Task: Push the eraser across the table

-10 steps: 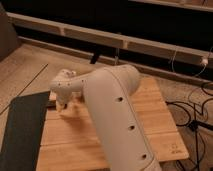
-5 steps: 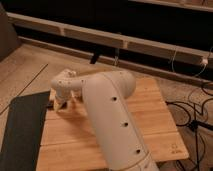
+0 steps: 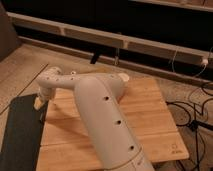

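A: Camera view: the gripper (image 3: 40, 103) has been swung further left since a second ago and is still moving at the table's (image 3: 150, 120) left edge.

B: Eraser can't be made out, likely hidden by the arm; push probably nearly finished.

There is one camera view only. It looks from high above, behind the base of the arm (image 3: 107, 125), and faces forward and down over the table (image 3: 150, 120). The camera is close to the arm, so the arm covers a big middle part of the frame. The gripper (image 3: 39, 102) is at the left edge of the table, far from the camera. At the left is the dark floor mat (image 3: 20, 130), and at the top a long dark wall with rails (image 3: 130, 42).
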Available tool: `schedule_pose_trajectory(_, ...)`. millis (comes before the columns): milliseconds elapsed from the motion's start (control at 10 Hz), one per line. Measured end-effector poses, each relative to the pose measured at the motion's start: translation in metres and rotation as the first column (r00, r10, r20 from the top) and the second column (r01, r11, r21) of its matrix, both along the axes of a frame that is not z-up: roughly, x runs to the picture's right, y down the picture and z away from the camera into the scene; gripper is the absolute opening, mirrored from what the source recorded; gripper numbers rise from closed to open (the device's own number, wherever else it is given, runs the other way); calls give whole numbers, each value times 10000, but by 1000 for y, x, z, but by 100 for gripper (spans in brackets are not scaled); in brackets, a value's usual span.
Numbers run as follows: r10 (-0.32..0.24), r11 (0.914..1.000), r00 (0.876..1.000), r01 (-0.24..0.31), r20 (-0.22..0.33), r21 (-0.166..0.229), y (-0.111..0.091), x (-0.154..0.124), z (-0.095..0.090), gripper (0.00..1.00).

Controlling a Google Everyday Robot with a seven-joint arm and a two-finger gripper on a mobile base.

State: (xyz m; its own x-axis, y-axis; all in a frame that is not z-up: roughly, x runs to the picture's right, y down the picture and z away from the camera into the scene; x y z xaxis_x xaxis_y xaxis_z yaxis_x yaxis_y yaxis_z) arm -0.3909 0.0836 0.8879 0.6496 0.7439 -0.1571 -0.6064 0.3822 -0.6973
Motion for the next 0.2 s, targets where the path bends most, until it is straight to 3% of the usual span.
schedule_pose_trajectory(200, -59, 9999, 10000, 59, -1, 121, -1, -6, -12, 65)
